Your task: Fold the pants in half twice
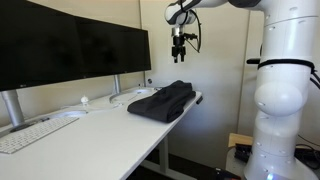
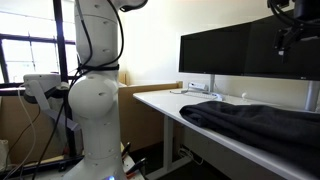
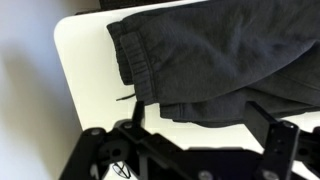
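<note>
Fingers (image 3: 282, 145) stand spread wide in my wrist view. They are released, with nothing between them, only cloth and desk below. In an exterior view I see the gripper (image 1: 179, 57) hanging well above the pants (image 1: 163, 102), clear of them and pointing down. The pants lie as a black, wrinkled bundle at the far end of the white desk (image 1: 90, 140), stopping a little short of its end edge and close to its front edge. They are well apart from the keyboard (image 1: 30, 135) at the near end. In my wrist view the waistband (image 3: 135, 60) with its drawstring (image 3: 128, 97) sits just inside the desk's edge, with a strip of bare white beside it. Two dark monitors (image 1: 70, 45) stand along the back edge — the pants lie in front of the one nearer the robot's white body (image 1: 285, 100).
</note>
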Tool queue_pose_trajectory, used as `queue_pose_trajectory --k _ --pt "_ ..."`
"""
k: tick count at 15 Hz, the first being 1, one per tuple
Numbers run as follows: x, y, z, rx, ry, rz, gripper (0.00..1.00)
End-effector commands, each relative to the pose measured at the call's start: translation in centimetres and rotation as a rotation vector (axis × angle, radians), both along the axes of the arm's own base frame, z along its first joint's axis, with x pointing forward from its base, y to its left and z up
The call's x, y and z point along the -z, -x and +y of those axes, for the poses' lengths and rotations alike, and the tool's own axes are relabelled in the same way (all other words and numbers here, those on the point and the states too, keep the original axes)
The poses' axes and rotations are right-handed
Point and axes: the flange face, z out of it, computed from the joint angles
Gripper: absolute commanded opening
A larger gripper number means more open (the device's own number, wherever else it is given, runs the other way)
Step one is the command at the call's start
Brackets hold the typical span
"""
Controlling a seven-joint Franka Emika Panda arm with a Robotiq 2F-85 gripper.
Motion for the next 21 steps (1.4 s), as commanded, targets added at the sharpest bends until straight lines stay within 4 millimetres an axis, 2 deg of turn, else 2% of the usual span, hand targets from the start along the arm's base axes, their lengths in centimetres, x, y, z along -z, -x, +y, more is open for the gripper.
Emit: queue_pose_trajectory --k 1,4,6,10,15,18,21 --pt "-5.2 0.6 4.7 -0.099 0.027 -0.074 1.0" --pt "-9.2 0.6 10.1 -0.183 0.036 -0.137 1.0" --pt "-11.1 0.9 13.9 -0.239 0.04 -0.156 1.0" --pt "-12.9 1.3 20.6 -0.339 0.038 -0.18 1.0" --pt "-12.1 1.4 28.3 -0.441 0.03 -0.179 1.0" --pt "-10.6 1.8 33.2 -0.486 0.02 -0.156 1.0" --pt "-8.7 2.1 37.1 -0.51 0.012 -0.127 1.0"
